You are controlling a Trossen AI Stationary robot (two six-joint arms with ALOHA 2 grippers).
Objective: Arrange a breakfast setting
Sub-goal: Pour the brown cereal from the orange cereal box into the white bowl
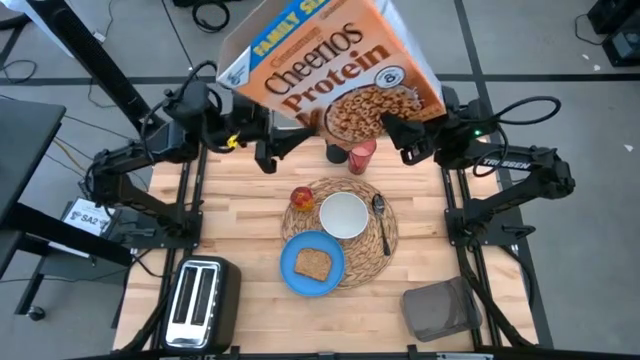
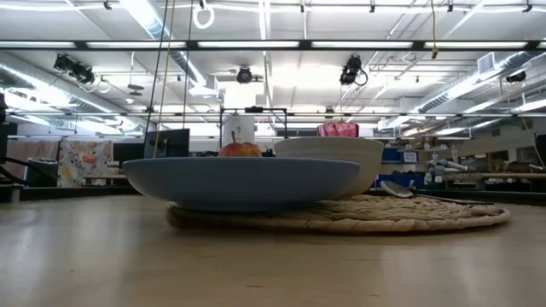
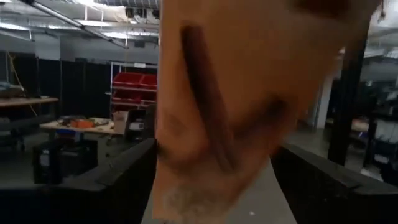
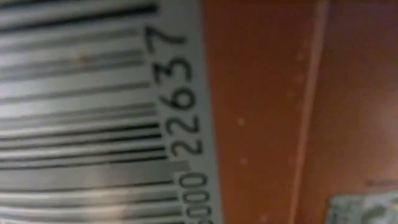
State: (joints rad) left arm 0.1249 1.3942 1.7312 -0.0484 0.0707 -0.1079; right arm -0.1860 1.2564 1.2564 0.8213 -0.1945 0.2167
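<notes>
The setting is judged nearly complete. On the placemat (image 1: 378,243) at the counter's (image 1: 250,215) middle the bowl (image 1: 343,215) sits central, with the apple (image 1: 302,198) at its ten o'clock, the spoon (image 1: 381,222) at three o'clock and the plate (image 1: 313,264) at seven o'clock — the toast (image 1: 314,263) lies on that plate. The red cup (image 1: 361,156) stands just off the mat at twelve o'clock. Only the Cheerios box (image 1: 335,62) is left to be placed; it is held aloft, tilted, above the counter's far edge.

The box is flanked by both arms. The right end effector (image 1: 392,130) is seen against the box's lower right edge, its wrist view filled by the barcode — a grip is likely, though its fingers are not shown closed. The left end effector (image 1: 272,152) lies at the box's lower left; it is spread, not gripping.
</notes>
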